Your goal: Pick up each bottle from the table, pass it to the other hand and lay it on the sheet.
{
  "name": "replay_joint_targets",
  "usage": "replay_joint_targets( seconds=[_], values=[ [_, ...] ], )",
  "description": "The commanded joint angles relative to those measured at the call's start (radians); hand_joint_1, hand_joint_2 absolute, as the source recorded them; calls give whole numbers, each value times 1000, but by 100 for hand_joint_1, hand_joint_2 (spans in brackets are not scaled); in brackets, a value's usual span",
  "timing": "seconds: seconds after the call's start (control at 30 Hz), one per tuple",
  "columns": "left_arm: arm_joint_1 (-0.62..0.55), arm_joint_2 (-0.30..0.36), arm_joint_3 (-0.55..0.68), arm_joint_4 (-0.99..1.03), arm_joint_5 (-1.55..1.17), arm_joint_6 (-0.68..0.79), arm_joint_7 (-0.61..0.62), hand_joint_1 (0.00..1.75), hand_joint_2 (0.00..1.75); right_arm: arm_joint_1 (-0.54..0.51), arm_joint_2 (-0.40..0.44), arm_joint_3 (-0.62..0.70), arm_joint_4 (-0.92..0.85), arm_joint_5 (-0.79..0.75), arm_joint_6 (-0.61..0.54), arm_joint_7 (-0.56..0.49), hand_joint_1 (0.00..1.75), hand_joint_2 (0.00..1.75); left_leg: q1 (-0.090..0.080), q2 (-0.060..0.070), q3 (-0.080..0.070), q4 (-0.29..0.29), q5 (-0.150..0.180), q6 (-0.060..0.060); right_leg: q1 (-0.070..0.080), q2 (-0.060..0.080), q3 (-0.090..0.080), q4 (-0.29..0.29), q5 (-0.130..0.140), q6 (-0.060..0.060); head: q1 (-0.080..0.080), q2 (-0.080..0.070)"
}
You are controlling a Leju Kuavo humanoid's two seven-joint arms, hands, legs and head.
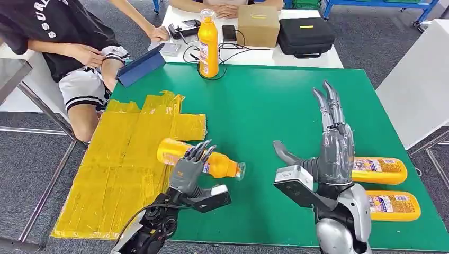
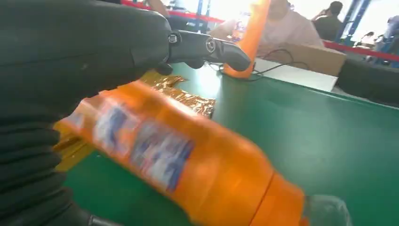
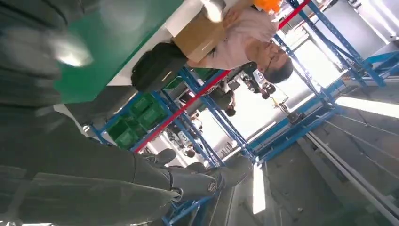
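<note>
A green bench [image 1: 296, 106] is seen in a workshop with blue racking, a white table with a cardboard box [image 1: 258, 25] and a black case [image 1: 306, 36] standing behind it. White letters on a seated person's [image 1: 58, 37] black shirt are cut off and cannot be read. The bottle labels are too blurred to be read in the left wrist view.

An orange bottle [image 1: 212, 161] lies on its side under the open left hand [image 1: 189, 168], fingers extended over its middle, its base over the edge of the yellow sheet [image 1: 124, 159] and its clear cap pointing toward the right hand [image 1: 331, 143]. The right hand is held open, fingers straight and thumb spread, nothing in it. Just beyond that hand two lying bottles [image 1: 378, 170] are partly hidden by it. An upright bottle [image 1: 208, 45] stands well ahead of the left hand.
</note>
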Motion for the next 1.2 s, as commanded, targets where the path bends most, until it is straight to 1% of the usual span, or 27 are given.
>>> replay_joint_targets(
  seconds=[0.03, 0.07, 0.13, 0.17, 0.2, 0.27, 0.33, 0.37, 0.4, 0.43, 0.47, 0.5, 0.53, 0.57, 0.63, 0.67, 0.7, 0.73, 0.77, 0.8, 0.83, 0.87, 0.93, 0.97, 1.07, 1.17, 1.2],
  values=[
    [-33, -3, 30, 61, 6, -1, 3, 0, 175, -32, 3, 17, 68, -7, 4, 4, 0, 175, 1, 3, 4, -1, -1, -2, 1, 2, 4, -2, 0, -1, 0, 0],
    [-33, -3, 30, 61, 6, -1, 3, 0, 175, -32, 3, 17, 68, -7, 4, 4, 0, 175, 1, 4, 7, -2, -3, -3, 1, 2, 7, -3, -1, -1, 0, 0],
    [-27, -4, 48, 52, 33, 0, 0, 0, 175, -31, -4, 21, 69, -8, 5, 6, 0, 175, 1, 2, 3, -1, -1, -2, 1, 1, 3, -2, 0, -1, 0, 0],
    [-23, -5, 56, 47, 48, -5, -9, 0, 175, -31, -10, 22, 70, -8, 4, 7, 0, 175, 1, 3, 7, -2, -2, -3, 1, 2, 6, -3, -1, -1, 0, 0],
    [-19, -7, 68, 41, 74, -17, -26, 0, 175, -29, -16, 23, 71, -8, 2, 7, 0, 175, 1, 3, 4, -1, -2, -2, 1, 2, 4, -2, -1, -1, 0, 0],
    [-11, -9, 84, 31, 108, -24, -47, 0, 175, -21, -25, 20, 72, -8, 0, 7, 0, 175, 1, 3, 5, -2, -2, -2, 1, 1, 6, -3, -1, -1, 0, 0],
    [5, -13, 97, 15, 140, -29, -57, 0, 175, -14, -46, 18, 67, 37, 20, 31, 0, 175, 1, 3, 6, -2, -2, -2, 1, 1, 6, -3, -1, -1, 0, 0],
    [13, -14, 104, 4, 159, -36, -66, 0, 175, -12, -56, 14, 63, 63, 38, 46, 0, 175, 1, 2, 4, -1, -2, -2, 1, 1, 5, -2, -1, -1, 0, 0],
    [24, -14, 113, -16, 183, -41, -75, 0, 175, -9, -70, 3, 57, 95, 69, 67, 0, 175, 1, 3, 8, -3, -3, -3, 1, 1, 8, -4, -2, -1, 0, 0],
    [34, -13, 121, -36, 204, -48, -80, 0, 175, -5, -89, -4, 55, 115, 106, 85, 0, 175, 1, 1, 4, -1, -2, -2, 1, 0, 4, -2, -1, -1, 0, 0],
    [41, -11, 126, -52, 220, -53, -83, 0, 175, 1, -115, -7, 59, 131, 145, 95, 0, 175, 1, 2, 7, -2, -3, -2, 1, 1, 7, -3, -2, -1, 0, 0],
    [50, -10, 147, -76, 250, -49, -87, 0, 175, 13, -165, -8, 79, 155, 206, 99, 0, 175, 1, 1, 4, -1, -2, -2, 1, 0, 4, -2, -1, 0, 0, 0],
    [60, -12, 172, -101, 286, -48, -91, 0, 175, 22, -180, -27, 96, 158, 210, 96, 0, 175, 1, 1, 8, -2, -3, -2, 1, 0, 8, -4, -2, -1, 0, 0],
    [74, -13, 200, -135, 329, -60, -101, 0, 175, 22, -192, -48, 121, 154, 216, 88, 0, 175, 1, 0, 4, -1, -2, -2, 1, -1, 5, -3, -1, 0, 0, 0],
    [116, -10, 253, -244, 417, -85, -130, 0, 175, -2, -215, -95, 193, 126, 250, 60, 0, 175, 1, 0, 6, -1, -2, -2, 1, -2, 7, -4, -1, 0, 0, 0],
    [125, -5, 251, -271, 419, -93, -128, 0, 175, -11, -217, -106, 211, 120, 255, 49, 0, 175, 1, 0, 7, -2, -2, -2, 1, -1, 8, -5, -1, -1, 0, 0],
    [156, -19, 309, -381, 510, -58, -165, 0, 175, -34, -246, -132, 267, 82, 319, 51, 0, 175, 1, 2, 3, -1, -1, -1, 1, 1, 4, -3, 0, 0, 0, 0],
    [179, -23, 338, -467, 595, -99, -174, 0, 175, -49, -258, -151, 307, 73, 328, 42, 0, 175, 1, 3, 6, -2, -3, -2, 1, 2, 6, -4, -1, -1, 0, 0],
    [202, -21, 361, -552, 674, -137, -179, 0, 175, -61, -262, -172, 345, 75, 327, 37, 0, 175, 1, 3, 2, 0, -2, -1, 1, 2, 3, -2, 0, 0, 0, 0],
    [229, -17, 383, -641, 749, -170, -170, 0, 175, -69, -262, -198, 379, 75, 331, 32, 0, 175, 1, 4, 4, 0, -3, -2, 1, 2, 5, -3, -1, 0, 0, 0],
    [243, -10, 397, -691, 794, -189, -167, 0, 175, -66, -263, -214, 394, 75, 331, 30, 0, 175, 1, 3, 2, 0, -2, -1, 1, 1, 3, -2, 0, -1, 0, 0],
    [255, -1, 408, -724, 840, -219, -164, 0, 175, -60, -264, -227, 402, 77, 329, 31, 0, 175, 1, 4, 5, -1, -3, -2, 2, 2, 6, -3, -1, -1, 0, 0],
    [271, 22, 432, -745, 862, -229, -139, 0, 175, -42, -273, -245, 409, 105, 327, 58, 0, 175, 1, 2, 3, -1, -2, -2, 1, 1, 3, -2, -1, -1, 0, 0],
    [275, 23, 448, -747, 867, -225, -131, 0, 175, -37, -272, -256, 409, 118, 323, 70, 0, 175, 1, 3, 5, -1, -3, -2, 1, 2, 5, -3, -1, -1, 0, 0],
    [276, 22, 476, -739, 893, -225, -138, 0, 175, -45, -265, -270, 415, 126, 318, 73, 0, 175, 1, 3, 4, -1, -2, -2, 1, 2, 4, -3, -1, -1, 0, 0],
    [267, 12, 498, -710, 908, -222, -137, 0, 175, -67, -261, -277, 432, 144, 319, 85, 0, 175, 1, 5, 8, -2, -4, -3, 2, 3, 8, -4, -1, -2, 0, 0],
    [262, 13, 504, -697, 919, -226, -136, 0, 175, -78, -271, -278, 448, 159, 331, 98, 0, 175, 1, 4, 6, -2, -3, -2, 1, 3, 5, -3, -1, -1, 0, 0]
  ],
)
